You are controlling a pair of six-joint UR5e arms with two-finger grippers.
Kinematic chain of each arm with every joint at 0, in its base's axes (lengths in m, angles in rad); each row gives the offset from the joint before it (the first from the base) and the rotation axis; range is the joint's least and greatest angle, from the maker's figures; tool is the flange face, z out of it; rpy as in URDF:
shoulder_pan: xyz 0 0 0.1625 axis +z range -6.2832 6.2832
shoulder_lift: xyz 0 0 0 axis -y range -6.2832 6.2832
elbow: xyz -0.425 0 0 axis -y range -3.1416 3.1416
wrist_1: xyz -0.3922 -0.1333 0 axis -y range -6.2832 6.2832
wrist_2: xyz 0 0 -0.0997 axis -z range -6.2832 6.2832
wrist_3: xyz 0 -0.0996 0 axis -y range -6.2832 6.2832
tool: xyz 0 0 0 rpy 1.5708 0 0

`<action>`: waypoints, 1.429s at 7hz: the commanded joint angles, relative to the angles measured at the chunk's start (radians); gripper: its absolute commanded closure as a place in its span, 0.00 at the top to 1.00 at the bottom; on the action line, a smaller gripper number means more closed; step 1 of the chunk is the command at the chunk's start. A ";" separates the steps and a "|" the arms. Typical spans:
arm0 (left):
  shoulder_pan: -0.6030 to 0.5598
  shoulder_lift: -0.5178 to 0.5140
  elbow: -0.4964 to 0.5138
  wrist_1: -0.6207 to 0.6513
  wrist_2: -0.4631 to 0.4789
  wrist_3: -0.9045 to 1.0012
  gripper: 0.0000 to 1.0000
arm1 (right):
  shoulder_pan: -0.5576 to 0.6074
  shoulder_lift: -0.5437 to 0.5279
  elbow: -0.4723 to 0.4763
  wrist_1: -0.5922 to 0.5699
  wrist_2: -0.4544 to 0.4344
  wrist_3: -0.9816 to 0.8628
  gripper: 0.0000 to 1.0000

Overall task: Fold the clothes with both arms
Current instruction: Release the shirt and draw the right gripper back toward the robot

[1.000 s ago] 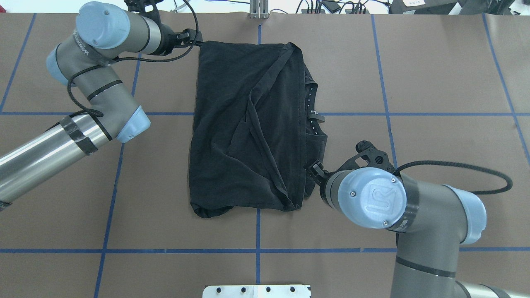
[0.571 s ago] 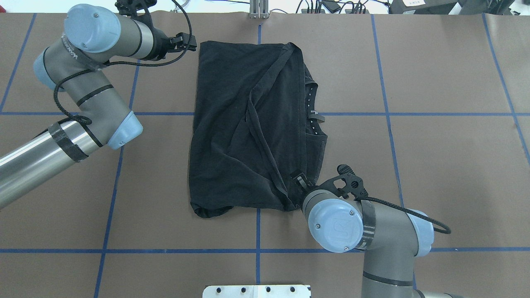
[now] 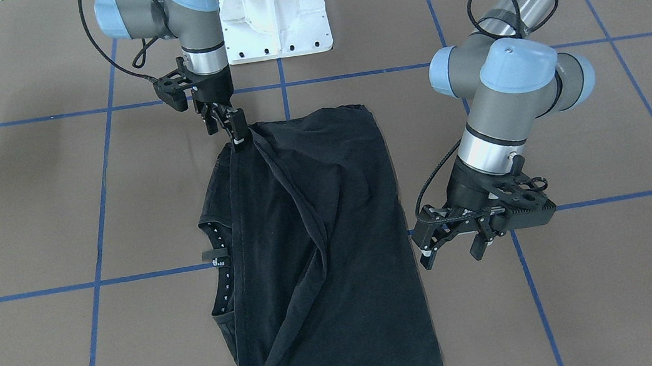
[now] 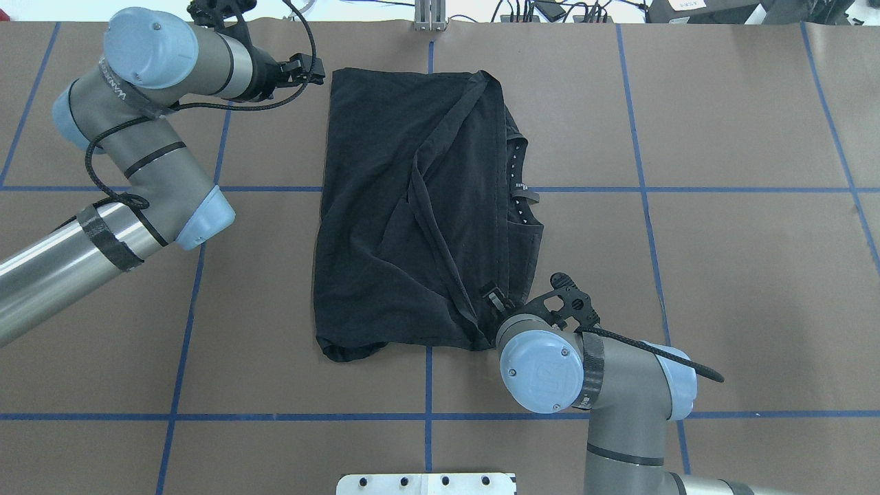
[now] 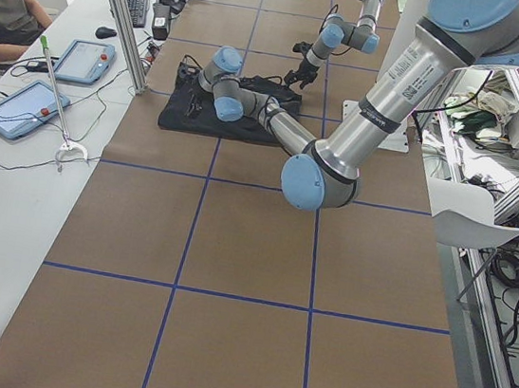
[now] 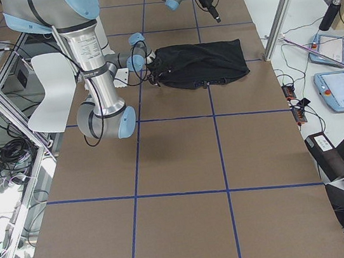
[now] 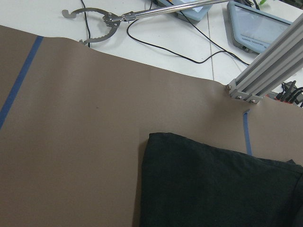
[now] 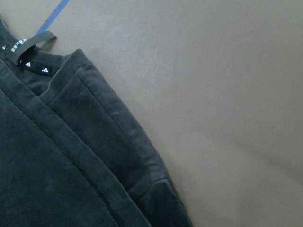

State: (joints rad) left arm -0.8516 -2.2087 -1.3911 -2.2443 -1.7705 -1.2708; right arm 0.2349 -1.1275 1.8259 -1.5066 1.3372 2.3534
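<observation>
Bench: brown paper (image 4: 722,275) ruled with blue tape lines (image 4: 687,189) is pictured beneath two claws at work.
T-shirt: the black T-shirt (image 4: 385,206) is laid partly folded at mid-bench, nearer the far edge than the robot's edge. Its long axis is run from the robot's edge toward the far edge, with the collar (image 4: 517,180) turned to the right end.
Left claw: the left claw (image 3: 452,258) is held with fingers apart and nothing gripped, just beside the shirt's far left corner and clear of the cloth.
Right claw: the right claw (image 3: 237,137) is set at the shirt's near right corner. No cloth is clamped yet.
Coming move: diagonally opposite corners are covered, the far end by the left claw and the robot's end by the right. The cloth is placed just to the right of the left claw, so a reach inward and down is judged enough for a grip.
</observation>
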 commanded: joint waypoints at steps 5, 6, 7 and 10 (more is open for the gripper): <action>0.000 0.024 -0.026 0.000 0.000 -0.001 1.00 | 0.011 0.029 -0.033 -0.001 0.002 -0.025 0.88; 0.000 0.027 -0.026 0.000 0.000 -0.001 1.00 | 0.011 0.034 -0.033 -0.001 0.000 -0.025 0.85; 0.000 0.030 -0.032 0.000 0.000 -0.001 1.00 | 0.011 0.034 -0.051 0.000 0.000 -0.026 0.81; -0.001 0.038 -0.046 0.000 -0.001 -0.002 1.00 | 0.011 0.058 -0.054 -0.009 0.000 -0.025 0.04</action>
State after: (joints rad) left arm -0.8527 -2.1728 -1.4354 -2.2442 -1.7716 -1.2721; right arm 0.2455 -1.0801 1.7702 -1.5091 1.3381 2.3286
